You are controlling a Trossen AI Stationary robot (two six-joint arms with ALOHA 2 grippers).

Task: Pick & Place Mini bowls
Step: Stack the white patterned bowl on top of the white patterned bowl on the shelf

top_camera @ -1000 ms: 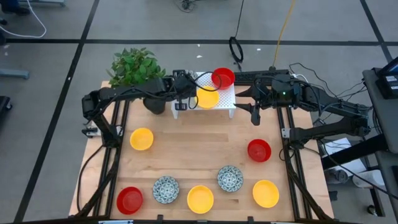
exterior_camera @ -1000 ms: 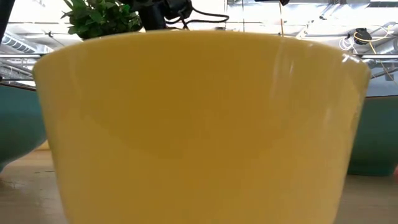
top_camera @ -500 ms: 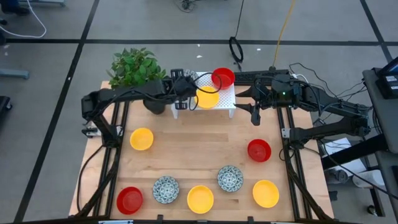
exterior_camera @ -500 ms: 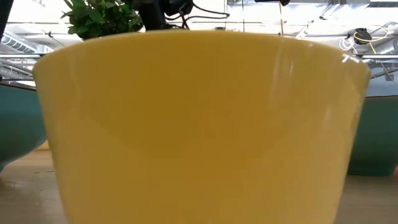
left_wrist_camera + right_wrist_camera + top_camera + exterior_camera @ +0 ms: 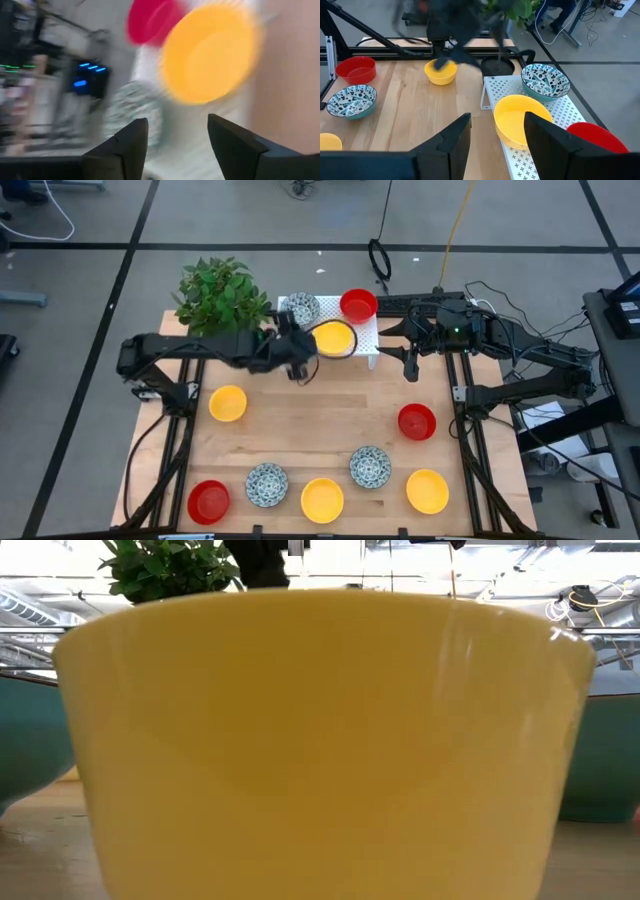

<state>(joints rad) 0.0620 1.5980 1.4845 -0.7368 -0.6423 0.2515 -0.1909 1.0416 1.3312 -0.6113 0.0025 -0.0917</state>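
Note:
A white perforated rack (image 5: 362, 340) at the table's far edge carries a speckled bowl (image 5: 303, 308), a yellow bowl (image 5: 333, 337) and a red bowl (image 5: 358, 304). My left gripper (image 5: 303, 366) is open and empty just near-left of the rack; its blurred wrist view shows its fingers apart (image 5: 177, 145) facing the yellow bowl (image 5: 210, 52). My right gripper (image 5: 410, 368) is open and empty to the right of the rack, and its wrist view shows its fingers apart (image 5: 497, 135). Several more bowls rest on the table.
On the table rest yellow bowls (image 5: 228, 402) (image 5: 322, 499) (image 5: 427, 490), red bowls (image 5: 208, 500) (image 5: 416, 421) and speckled bowls (image 5: 267, 483) (image 5: 370, 467). A potted plant (image 5: 222, 290) stands left of the rack. One yellow bowl (image 5: 320, 740) fills the low view.
My left gripper has drawn back from over the rack's left end toward the table's near edge. The speckled bowl now shows on the rack where the gripper stood.

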